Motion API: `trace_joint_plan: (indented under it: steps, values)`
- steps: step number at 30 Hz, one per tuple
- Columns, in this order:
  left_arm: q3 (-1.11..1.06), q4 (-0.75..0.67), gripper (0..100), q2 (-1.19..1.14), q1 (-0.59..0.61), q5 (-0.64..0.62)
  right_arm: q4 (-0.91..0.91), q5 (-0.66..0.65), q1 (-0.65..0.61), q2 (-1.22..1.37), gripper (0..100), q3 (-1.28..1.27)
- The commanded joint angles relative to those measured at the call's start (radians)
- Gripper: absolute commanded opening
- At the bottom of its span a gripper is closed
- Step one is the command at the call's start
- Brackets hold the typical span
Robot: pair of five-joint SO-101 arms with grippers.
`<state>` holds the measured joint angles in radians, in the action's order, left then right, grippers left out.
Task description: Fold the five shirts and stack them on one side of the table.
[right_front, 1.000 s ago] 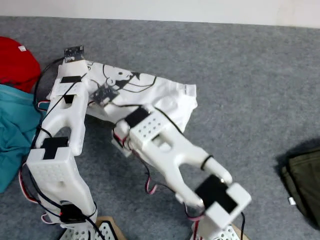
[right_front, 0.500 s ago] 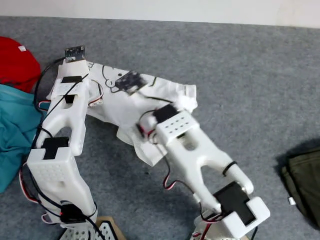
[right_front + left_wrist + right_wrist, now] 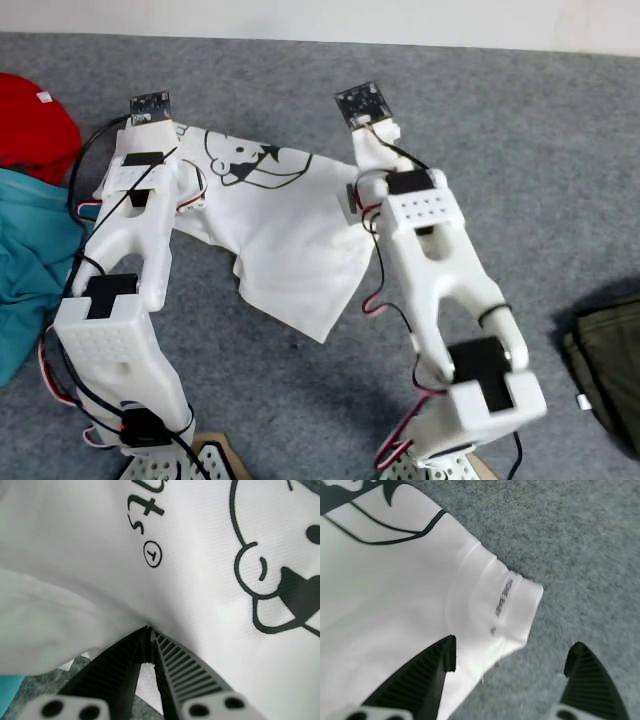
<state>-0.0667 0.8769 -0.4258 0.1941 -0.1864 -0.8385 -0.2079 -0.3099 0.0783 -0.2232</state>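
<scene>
A white shirt with a black cartoon print lies spread on the grey table. My left gripper is shut on a fold of this shirt at its left near edge, under the left arm's wrist. My right gripper hangs open just above the shirt's right far corner. One finger is over the white cloth and the other finger is over bare table. In the high view the right arm's wrist sits at that corner.
A red shirt and a teal shirt lie bunched at the left edge. A dark olive shirt lies at the right edge. Bare grey table stretches between the white shirt and the olive one.
My right arm has swung from the shirt's near middle out to its right far corner. The shirt now lies flatter. The left arm has kept still.
</scene>
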Motion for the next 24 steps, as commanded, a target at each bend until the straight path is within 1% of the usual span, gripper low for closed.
trace_joint_plan:
  steps: [1,3,7,13,14,19,21,24]
  values:
    - [0.004,-0.014,1,0.05,-0.013,-0.005,0.03,0.012,0.016,0.097,27.5,0.156]
    - [0.004,-0.014,1,0.05,-0.013,-0.005,0.03,0.012,0.016,0.166,24.7,0.229]
    - [0.004,-0.014,1,0.05,-0.013,-0.005,0.028,0.009,0.016,0.283,24.1,0.355]
    - [0.004,-0.014,1,0.05,-0.013,-0.005,-0.008,0.005,0.042,0.38,23.5,0.435]
    - [0.004,-0.014,1,0.05,-0.013,-0.005,-0.01,0.005,0.053,0.383,22.1,0.444]
    - [0.004,-0.014,1,0.05,-0.013,-0.005,-0.008,0.003,0.081,0.384,7.4,0.467]
    - [0.004,-0.014,1,0.05,-0.013,-0.005,-0.008,0.003,0.096,0.384,4.0,0.469]
    - [0.004,-0.014,1,0.05,-0.013,-0.005,-0.007,0.003,0.12,0.383,1.9,0.47]
